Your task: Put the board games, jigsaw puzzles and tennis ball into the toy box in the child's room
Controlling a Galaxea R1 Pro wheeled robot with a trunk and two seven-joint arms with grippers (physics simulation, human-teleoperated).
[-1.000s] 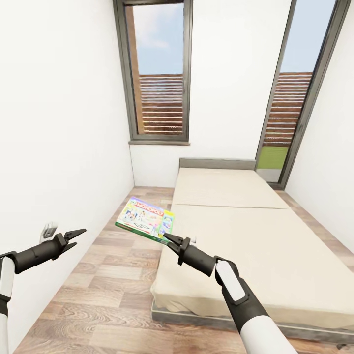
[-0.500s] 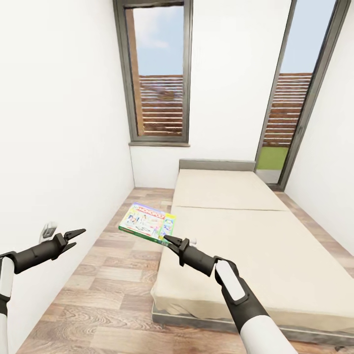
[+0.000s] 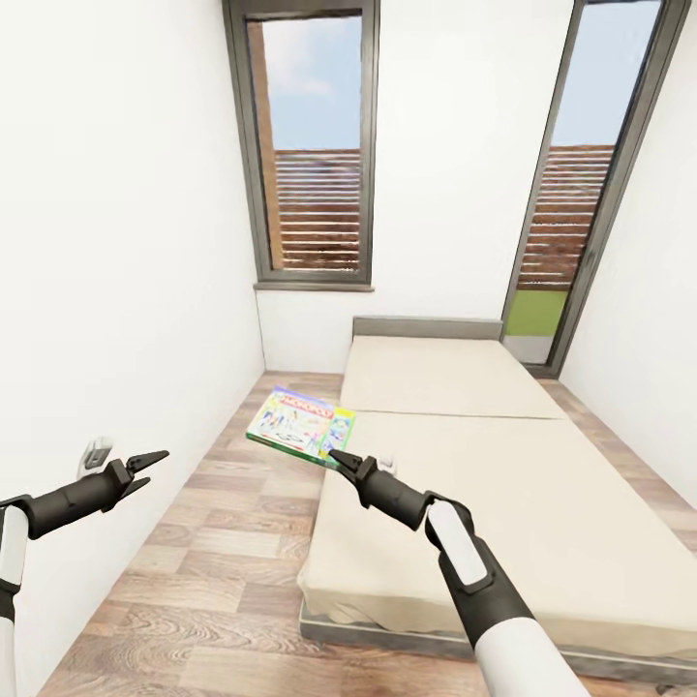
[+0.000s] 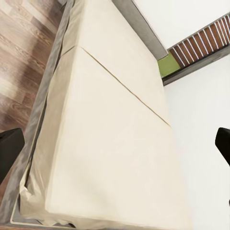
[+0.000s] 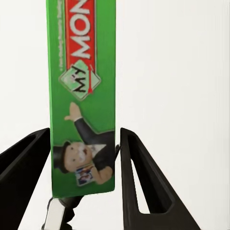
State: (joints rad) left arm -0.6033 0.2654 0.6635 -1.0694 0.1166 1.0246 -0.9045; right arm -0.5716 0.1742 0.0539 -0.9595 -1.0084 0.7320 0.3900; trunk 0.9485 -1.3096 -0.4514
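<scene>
One board game, the Monopoly box [image 3: 301,423], is off the bed and in the right gripper [image 3: 334,457], pinched by a near corner so the box juts out flat over the wood floor [image 3: 213,542] in the centre-left of the head frame. In the right wrist picture its green edge [image 5: 82,96] stands between the two dark fingers [image 5: 136,177], which close on it from either side, so the grip is narrow and loaded.

Down in the lower left of the head frame the left gripper [image 3: 145,461] hangs near the white wall [image 3: 116,242] with nothing between its fingers; its tips look close together there, yet the left wrist picture shows the two fingertips [image 4: 9,148] at opposite edges of the frame, so I read it as spread and empty.

Across the right half of the head frame the bed [image 3: 503,465] lies bare: beige mattress, grey headboard [image 3: 426,324] under the tall windows [image 3: 315,145], no second game on the part that can be seen.

As a judgement of progress, the task is at an early carrying stage. This box has been collected but not delivered, and neither the toy box nor the table appears here, so how much has already gone in cannot be told. What remains at the least is taking this box over to the toy box.
</scene>
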